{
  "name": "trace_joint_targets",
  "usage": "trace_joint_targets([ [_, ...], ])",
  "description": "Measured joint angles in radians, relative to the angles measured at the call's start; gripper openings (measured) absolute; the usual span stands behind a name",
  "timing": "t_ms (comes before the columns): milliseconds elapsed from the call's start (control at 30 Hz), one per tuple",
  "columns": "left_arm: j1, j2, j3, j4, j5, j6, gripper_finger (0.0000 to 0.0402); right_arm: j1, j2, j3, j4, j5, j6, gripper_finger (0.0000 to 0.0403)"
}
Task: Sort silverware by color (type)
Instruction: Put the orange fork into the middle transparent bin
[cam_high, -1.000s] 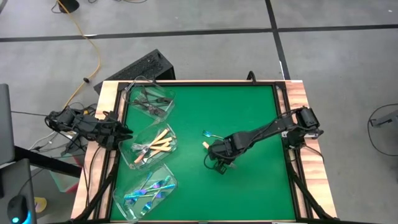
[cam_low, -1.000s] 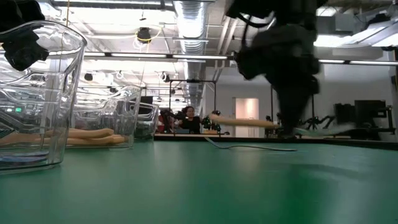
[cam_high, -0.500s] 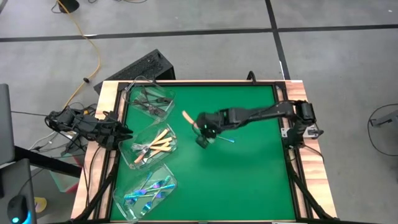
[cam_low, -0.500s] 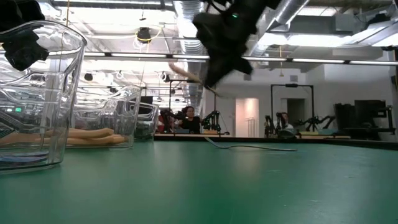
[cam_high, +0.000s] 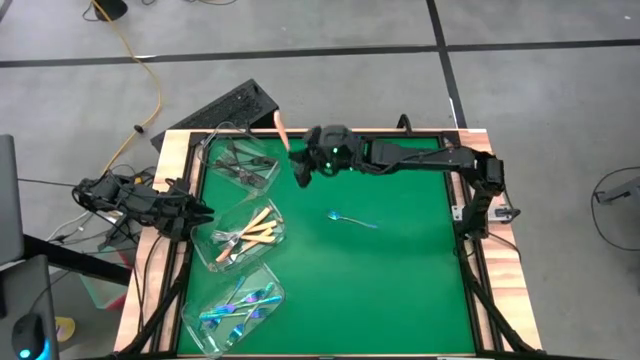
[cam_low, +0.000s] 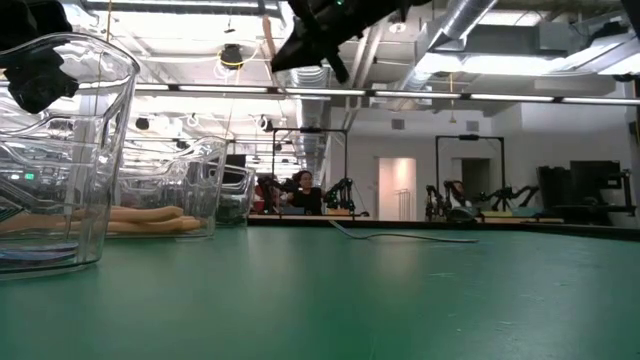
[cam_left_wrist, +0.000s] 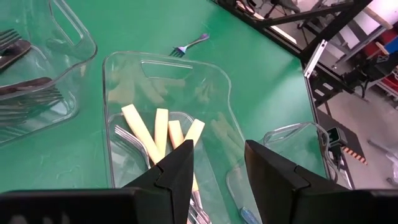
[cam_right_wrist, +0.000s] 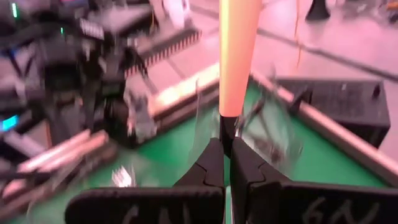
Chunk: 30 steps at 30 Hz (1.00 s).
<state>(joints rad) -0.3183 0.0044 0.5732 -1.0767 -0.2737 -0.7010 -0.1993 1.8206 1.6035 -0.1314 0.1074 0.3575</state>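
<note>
My right gripper (cam_high: 299, 162) hangs over the table's far left part, beside the far tub (cam_high: 262, 152) of dark grey forks, and is shut on a cream-handled fork (cam_high: 282, 128). The low view shows it high above the table (cam_low: 305, 40). An iridescent blue fork (cam_high: 352, 219) lies flat on the green mat near the middle. My left gripper (cam_left_wrist: 217, 167) is open at the left edge, above the middle tub (cam_left_wrist: 208, 78) of cream-handled forks (cam_left_wrist: 163, 127). The near tub (cam_high: 238, 308) holds iridescent forks. My right gripper pinches the cream-handled fork between its two fingers at the dark neck (cam_right_wrist: 226, 127), just below the end of the cream handle. The handle (cam_right_wrist: 239, 50) runs on past the fingertips, in line with the fingers. The fork is lifted clear of the table and points toward the far left corner.
Three clear plastic tubs stand in a row along the table's left side. A raised wooden border (cam_high: 480, 150) frames the green mat. A big black box (cam_high: 225, 108) lies beyond the far left corner. The mat's right half is open room.
My right gripper has risen from the middle of the mat and swung toward the far left corner, carrying the cream-handled fork lifted clear. The fork's handle now points toward the far left. The blue fork has stayed on the mat.
</note>
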Motion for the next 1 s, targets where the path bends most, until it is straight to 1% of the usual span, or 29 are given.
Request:
trace_joint_targets([
  [100,0.000,0.000,0.000,0.000,0.000,0.000,0.0128,-0.028,0.000,0.000,0.059,0.000,-0.001,0.0013],
  [200,0.000,0.000,0.000,0.000,-0.001,-0.004,0.0128,-0.046,0.000,0.000,0.079,0.000,-0.029,0.0013],
  [533,0.000,0.000,0.000,0.000,-0.008,-0.019,0.0128,-0.066,0.001,0.000,0.176,-0.001,-0.101,0.0013],
  [900,0.000,0.000,0.000,0.000,-0.017,-0.022,0.0128,-0.075,0.001,0.000,0.249,-0.004,-0.166,0.0013],
  [1000,0.000,0.000,0.000,0.000,-0.021,-0.029,0.0128,-0.084,0.001,0.017,0.240,-0.003,-0.182,0.0013],
])
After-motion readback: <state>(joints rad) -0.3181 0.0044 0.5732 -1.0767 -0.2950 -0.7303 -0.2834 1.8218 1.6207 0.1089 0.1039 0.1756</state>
